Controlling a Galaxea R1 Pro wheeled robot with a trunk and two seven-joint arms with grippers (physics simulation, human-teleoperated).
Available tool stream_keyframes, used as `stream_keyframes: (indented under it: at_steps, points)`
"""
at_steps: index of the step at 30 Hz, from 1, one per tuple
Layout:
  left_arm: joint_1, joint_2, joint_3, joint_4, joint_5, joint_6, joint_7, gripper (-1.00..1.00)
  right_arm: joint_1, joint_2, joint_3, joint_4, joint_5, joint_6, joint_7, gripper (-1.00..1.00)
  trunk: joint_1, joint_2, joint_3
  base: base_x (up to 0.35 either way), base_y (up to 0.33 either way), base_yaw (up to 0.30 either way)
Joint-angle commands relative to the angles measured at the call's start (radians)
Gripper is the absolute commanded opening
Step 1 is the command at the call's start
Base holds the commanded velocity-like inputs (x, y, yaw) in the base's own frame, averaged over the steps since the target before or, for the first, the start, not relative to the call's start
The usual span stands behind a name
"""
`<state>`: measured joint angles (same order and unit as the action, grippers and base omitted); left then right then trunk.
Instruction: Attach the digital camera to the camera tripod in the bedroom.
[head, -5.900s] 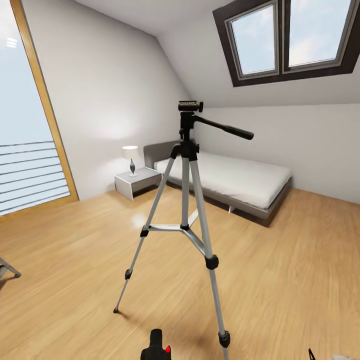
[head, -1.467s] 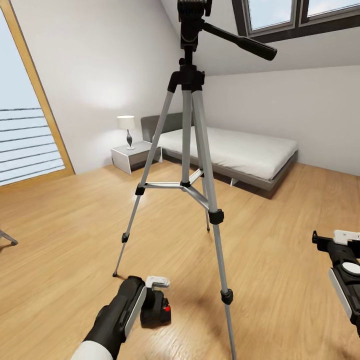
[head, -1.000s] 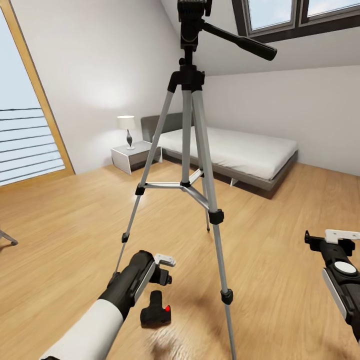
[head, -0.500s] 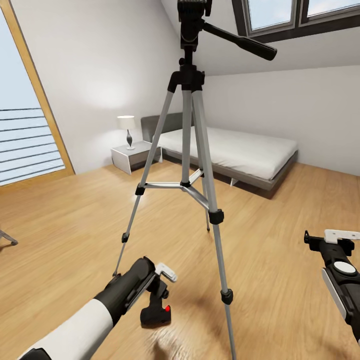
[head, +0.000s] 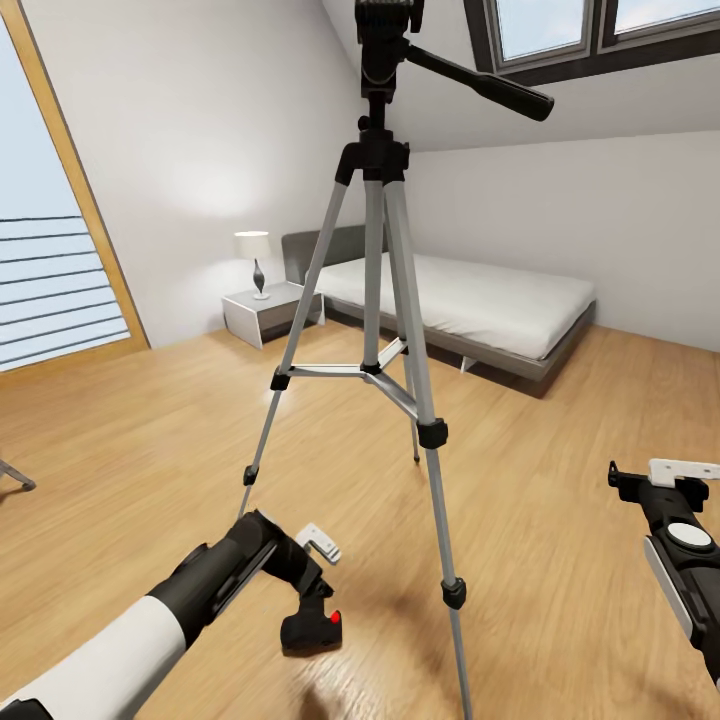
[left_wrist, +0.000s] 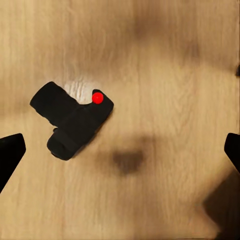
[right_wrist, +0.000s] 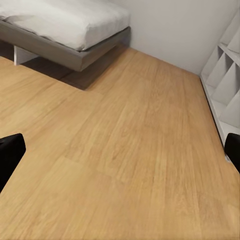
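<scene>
The digital camera (head: 312, 628) lies on the wood floor, black with its red button showing, just left of the camera tripod's near leg (head: 440, 520). The camera tripod (head: 385, 300) stands in mid-room, silver legs spread, black pan head and handle (head: 480, 85) at the top. My left gripper (head: 315, 565) hangs open just above the camera, pointing down at it. In the left wrist view the camera (left_wrist: 72, 120) lies off to one side between the spread fingertips (left_wrist: 11, 152), untouched. My right gripper (head: 655, 477) is open and holds nothing, out to the right of the tripod.
A low grey bed (head: 470, 300) and a nightstand (head: 262, 312) with a lamp (head: 255, 258) stand against the far wall. A tall window (head: 50, 270) is at the left, and a dark stool foot (head: 15, 478) at the left edge. White shelving (right_wrist: 227, 75) lines the right wall.
The view has come closer to the tripod. My left gripper came into view and reached out over the camera, then drew back and tipped down over it. The camera stayed put on the floor. The right arm barely moved.
</scene>
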<state>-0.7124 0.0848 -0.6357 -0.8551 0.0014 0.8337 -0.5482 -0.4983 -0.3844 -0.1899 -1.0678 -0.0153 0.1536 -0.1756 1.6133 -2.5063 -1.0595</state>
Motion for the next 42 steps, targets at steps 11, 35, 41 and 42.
stream_keyframes:
  at_steps: [11, 35, 41, 42]
  points:
    - [-0.001, 0.042, -0.004, -0.006, 0.000, -0.008, -0.076, 1.00, 0.000, 0.000, 0.001, -0.002, -0.002, 0.006, -0.004, 1.00, 0.000, 0.000, -0.001, 0.000, 0.000, 0.000]
    - [-0.001, 0.085, -0.009, -0.008, -0.002, -0.006, -0.104, 1.00, 0.000, 0.000, 0.001, -0.002, -0.002, 0.006, -0.004, 1.00, 0.008, -0.005, -0.071, 0.000, 0.000, 0.000]
    - [-0.001, 0.109, -0.013, -0.008, -0.003, -0.010, -0.142, 1.00, 0.000, 0.000, 0.001, -0.002, -0.002, 0.006, -0.004, 1.00, 0.011, -0.006, -0.094, 0.000, 0.000, 0.000]
    - [-0.001, 0.113, -0.015, -0.008, -0.004, -0.011, -0.151, 1.00, 0.000, 0.000, 0.001, -0.002, -0.002, 0.006, -0.004, 1.00, 0.011, -0.006, -0.098, 0.000, 0.000, 0.000]
